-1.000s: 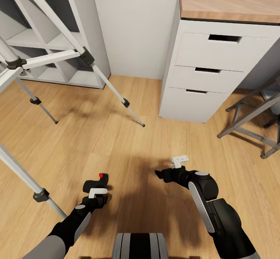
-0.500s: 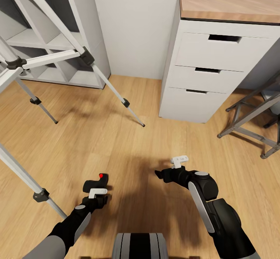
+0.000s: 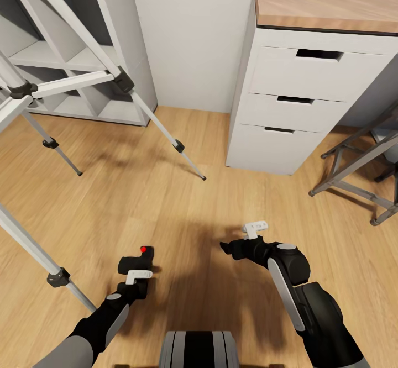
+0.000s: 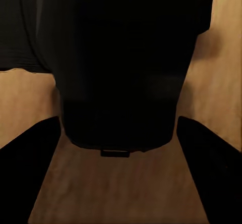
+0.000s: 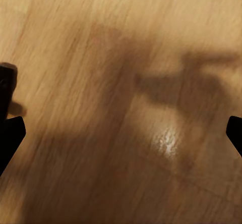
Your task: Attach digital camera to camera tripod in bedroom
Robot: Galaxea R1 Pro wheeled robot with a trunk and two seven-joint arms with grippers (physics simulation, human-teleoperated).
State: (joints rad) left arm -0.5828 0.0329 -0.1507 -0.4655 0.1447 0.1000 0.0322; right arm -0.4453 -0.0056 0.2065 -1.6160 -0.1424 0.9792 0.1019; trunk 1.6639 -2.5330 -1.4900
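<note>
Digital camera (image 3: 136, 261) resting on the wood plank floor (image 3: 182, 213), not held yet, left gripper (image 3: 136, 271) out in front of the base, red button (image 3: 142, 249) up. Drawn back a touch toward the body since a second ago, white wrist bracket now sitting lower against the camera. Seen from the left wrist, black body (image 4: 121, 62) between the two fingers (image 4: 27, 158), fingertips apart from its lower sides with floor showing in the gaps; no pinch on it yet. Right gripper (image 3: 228, 246) empty, jaws spread, hovering over bare floor. Camera tripod (image 3: 119, 78) standing well off to the left, legs only, head above the picture. Judged: no real progress yet, lift and reach toward the tripod head still needed
</note>
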